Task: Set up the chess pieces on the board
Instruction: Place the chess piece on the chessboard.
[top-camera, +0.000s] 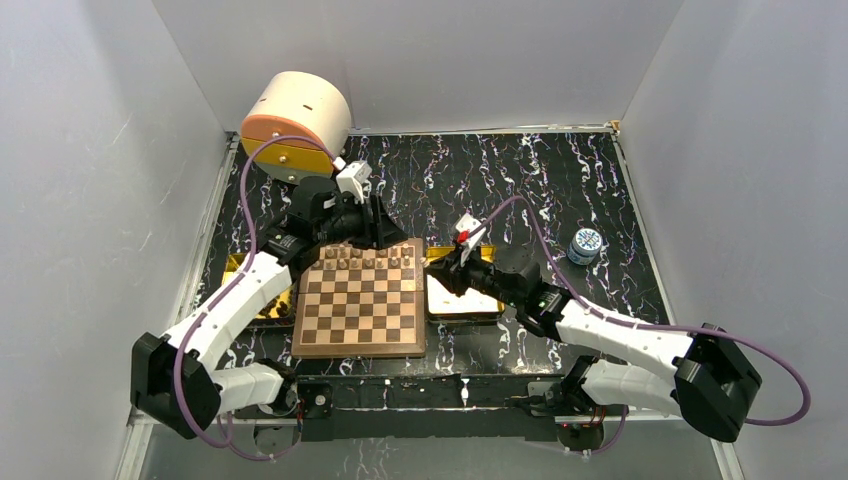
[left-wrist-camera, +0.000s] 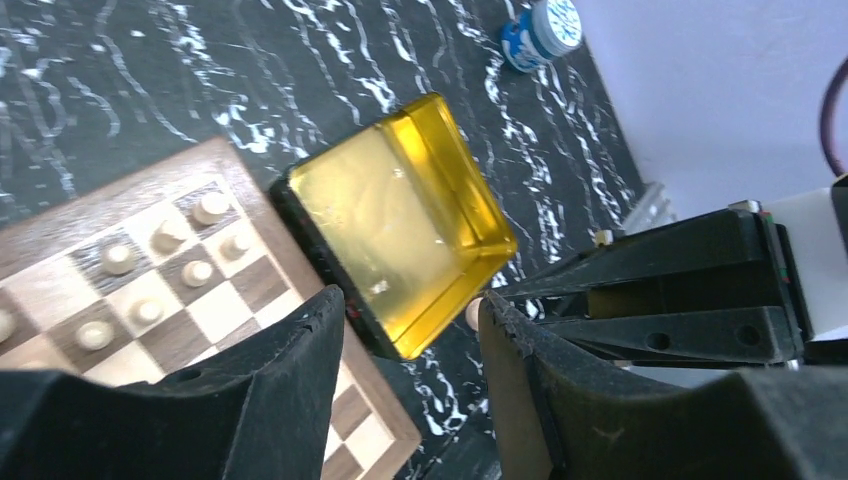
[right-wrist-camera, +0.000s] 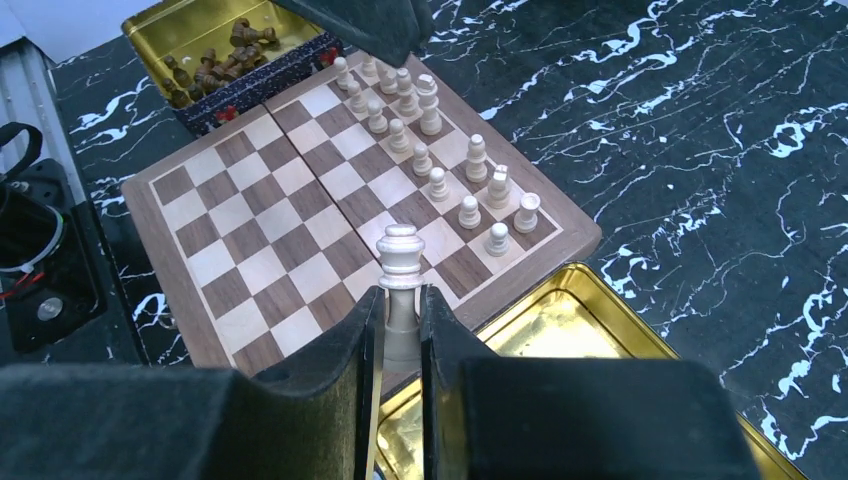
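Black marbled tabletop (top-camera: 520, 180) held the board (top-camera: 362, 320); right gripper (right-wrist-camera: 400, 302) pinched a pale piece (right-wrist-camera: 400, 250), base hidden; left gripper (left-wrist-camera: 410, 305) gaped, empty.

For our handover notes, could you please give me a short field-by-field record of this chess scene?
board: front left of the table, light pieces along its far side
right fingers: shut on one light piece by the board's right edge
left fingers: apart, nothing between them, over the board's far edge
left tray: holds dark pieces
right tray: no pieces in the part shown
jar: blue and white, far right
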